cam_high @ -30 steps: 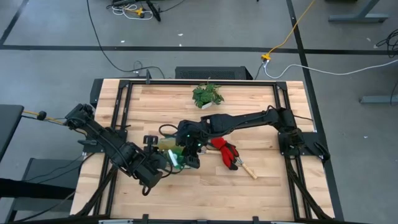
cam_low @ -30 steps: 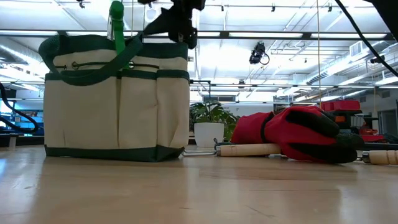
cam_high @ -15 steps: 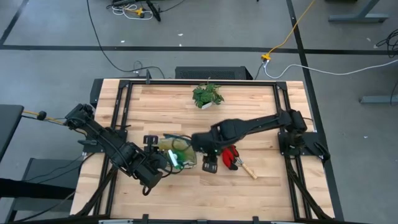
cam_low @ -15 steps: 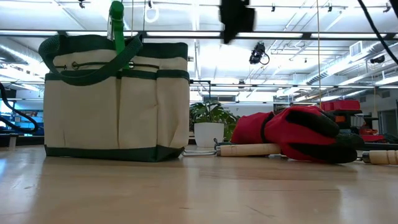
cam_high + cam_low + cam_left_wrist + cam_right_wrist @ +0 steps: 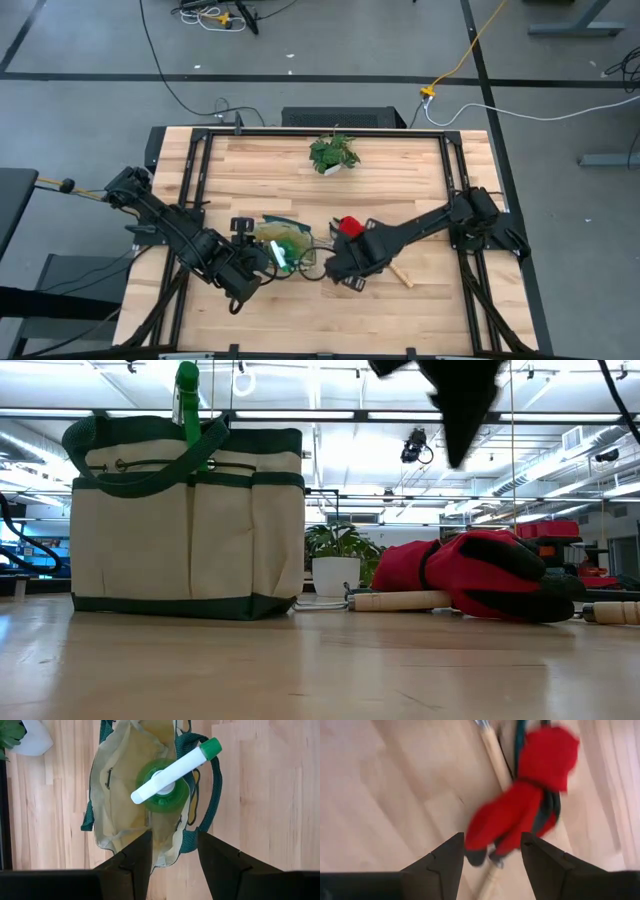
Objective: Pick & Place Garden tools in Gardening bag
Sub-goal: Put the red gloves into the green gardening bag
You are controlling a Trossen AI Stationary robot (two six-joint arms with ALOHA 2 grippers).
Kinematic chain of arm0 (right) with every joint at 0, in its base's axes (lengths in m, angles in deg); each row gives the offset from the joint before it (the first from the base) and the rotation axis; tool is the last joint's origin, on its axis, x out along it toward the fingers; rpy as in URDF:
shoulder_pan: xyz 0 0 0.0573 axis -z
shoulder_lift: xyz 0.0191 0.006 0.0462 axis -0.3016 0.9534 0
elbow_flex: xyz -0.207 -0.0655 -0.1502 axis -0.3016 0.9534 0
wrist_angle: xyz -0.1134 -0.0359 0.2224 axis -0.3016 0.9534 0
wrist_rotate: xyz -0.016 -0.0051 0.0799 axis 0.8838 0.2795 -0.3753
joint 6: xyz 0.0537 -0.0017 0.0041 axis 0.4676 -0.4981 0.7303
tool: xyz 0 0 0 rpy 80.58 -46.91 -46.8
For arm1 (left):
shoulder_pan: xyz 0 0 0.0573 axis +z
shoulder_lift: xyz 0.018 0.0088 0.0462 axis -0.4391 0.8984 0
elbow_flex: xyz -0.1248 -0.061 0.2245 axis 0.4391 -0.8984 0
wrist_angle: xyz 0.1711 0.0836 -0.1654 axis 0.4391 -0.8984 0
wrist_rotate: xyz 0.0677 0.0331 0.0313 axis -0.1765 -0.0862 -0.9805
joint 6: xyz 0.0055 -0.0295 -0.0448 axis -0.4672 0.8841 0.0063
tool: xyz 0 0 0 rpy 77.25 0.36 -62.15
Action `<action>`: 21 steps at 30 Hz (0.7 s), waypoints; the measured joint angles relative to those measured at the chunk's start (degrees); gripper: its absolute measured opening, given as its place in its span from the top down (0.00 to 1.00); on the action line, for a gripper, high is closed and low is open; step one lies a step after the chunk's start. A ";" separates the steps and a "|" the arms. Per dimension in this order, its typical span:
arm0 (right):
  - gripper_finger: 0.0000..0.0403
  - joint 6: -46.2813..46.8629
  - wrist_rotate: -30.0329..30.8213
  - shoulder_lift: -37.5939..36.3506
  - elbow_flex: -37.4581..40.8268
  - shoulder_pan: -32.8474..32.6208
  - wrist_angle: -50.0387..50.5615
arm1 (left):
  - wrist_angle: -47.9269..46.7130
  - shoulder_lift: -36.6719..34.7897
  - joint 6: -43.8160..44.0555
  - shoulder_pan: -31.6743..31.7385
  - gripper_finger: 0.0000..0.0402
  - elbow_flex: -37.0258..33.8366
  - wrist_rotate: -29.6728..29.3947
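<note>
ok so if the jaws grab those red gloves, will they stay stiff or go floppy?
Probably floppy: the red gloves lie slumped in a soft heap over a wooden handle. They look like light fabric, so they may drape. The handle might shift when they lift.

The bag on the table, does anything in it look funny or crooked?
No. A green and white bottle stands upright in the bag, with its green tip poking out above the rim. The red gloves and a wooden handle lie in a heap on the table beside the bag, not packed yet.
</note>
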 joint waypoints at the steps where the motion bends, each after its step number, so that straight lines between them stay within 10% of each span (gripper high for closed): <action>1: 0.51 1.92 0.06 0.00 1.28 -0.43 0.58 | 0.03 0.00 0.00 0.00 0.59 0.00 0.00; 10: 0.51 13.89 3.42 0.04 9.96 0.22 0.46 | 0.05 0.00 -0.46 0.00 0.59 0.00 0.00; 21: 0.51 3.53 6.39 0.07 10.40 8.09 -7.59 | 0.03 0.00 -0.44 -0.02 0.59 0.00 0.00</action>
